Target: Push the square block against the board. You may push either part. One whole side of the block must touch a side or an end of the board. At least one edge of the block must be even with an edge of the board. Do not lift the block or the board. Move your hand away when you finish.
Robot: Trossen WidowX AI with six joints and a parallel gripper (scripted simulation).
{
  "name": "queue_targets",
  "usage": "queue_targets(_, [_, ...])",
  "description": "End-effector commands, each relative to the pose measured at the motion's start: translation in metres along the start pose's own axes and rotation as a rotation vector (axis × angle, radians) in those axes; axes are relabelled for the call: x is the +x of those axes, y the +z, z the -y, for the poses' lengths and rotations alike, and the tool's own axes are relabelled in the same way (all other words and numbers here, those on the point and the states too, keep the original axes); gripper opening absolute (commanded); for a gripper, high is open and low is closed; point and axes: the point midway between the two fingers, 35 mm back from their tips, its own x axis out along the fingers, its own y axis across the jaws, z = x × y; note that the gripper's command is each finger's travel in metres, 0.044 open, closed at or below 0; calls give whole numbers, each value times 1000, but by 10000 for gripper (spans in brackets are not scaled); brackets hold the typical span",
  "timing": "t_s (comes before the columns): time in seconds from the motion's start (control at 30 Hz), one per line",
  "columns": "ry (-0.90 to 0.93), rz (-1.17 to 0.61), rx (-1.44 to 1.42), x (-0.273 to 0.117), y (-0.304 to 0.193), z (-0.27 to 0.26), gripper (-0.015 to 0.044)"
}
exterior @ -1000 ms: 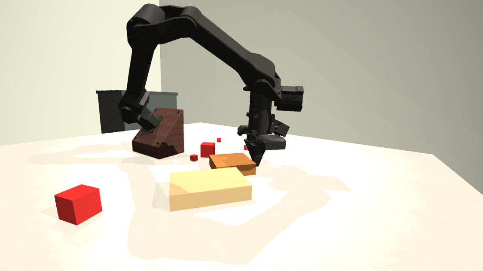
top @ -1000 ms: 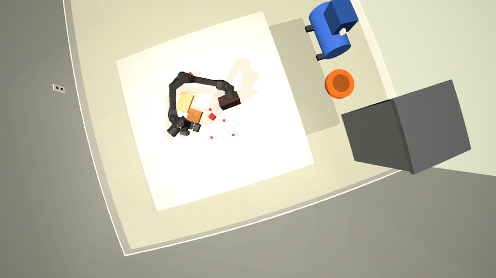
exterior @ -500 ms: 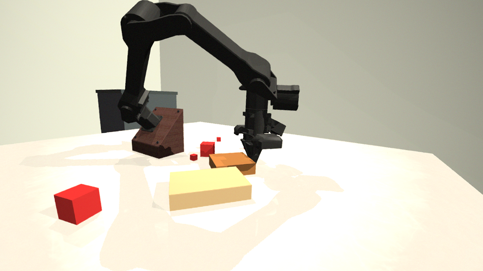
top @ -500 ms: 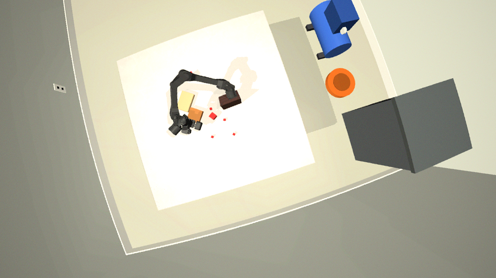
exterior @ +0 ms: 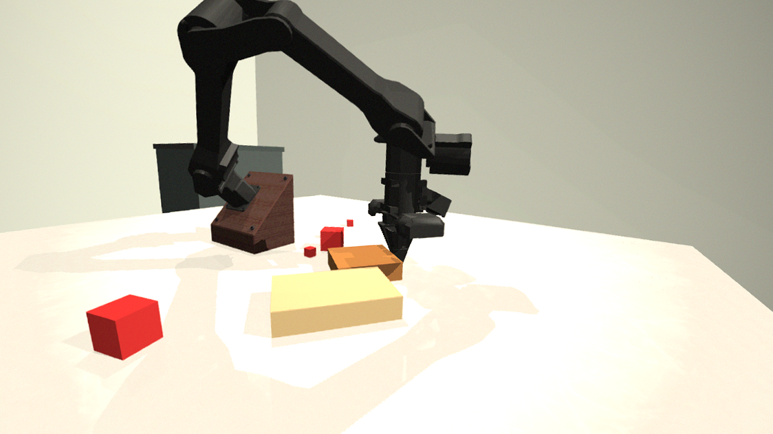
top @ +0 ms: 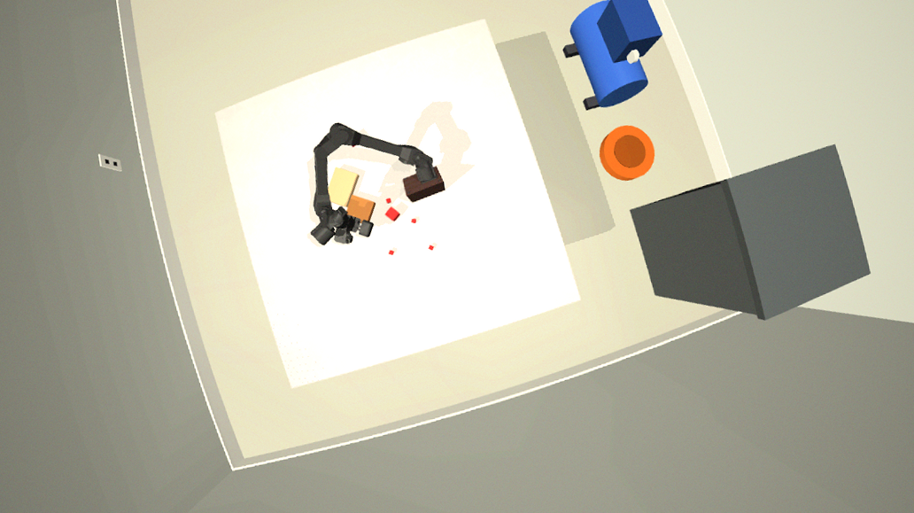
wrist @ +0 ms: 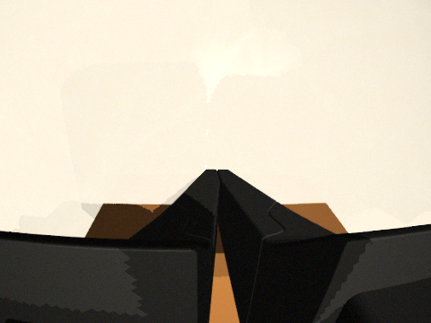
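Observation:
The orange square block (top: 362,205) (exterior: 362,255) (wrist: 314,216) lies flat on the table. The longer pale yellow board (top: 344,183) (exterior: 332,286) lies flat just beside it, in front of it in the exterior view. The two are very close; whether a whole side touches is not clear, as the board hides the seam in the exterior view. My gripper (exterior: 402,257) (wrist: 215,180) is shut and empty, pointing down. Its tips are low at the block's side, on the right in the exterior view. Contact there cannot be made out. In the wrist view the fingers hide part of the block.
A large red block (exterior: 124,326) stands left of the board in the exterior view. Another red block (top: 392,214) (exterior: 331,238) and several tiny red cubes lie between the orange block and the arm's wooden base (top: 424,187) (exterior: 275,218). The arm arches over the table.

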Motion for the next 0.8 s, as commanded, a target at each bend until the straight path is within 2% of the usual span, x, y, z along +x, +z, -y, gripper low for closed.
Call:
queue_targets(0.0, [-6, 3, 4, -2, -5, 3, 0])
queue_targets(0.77, [-6, 2, 3, -2, -28, 3, 0])
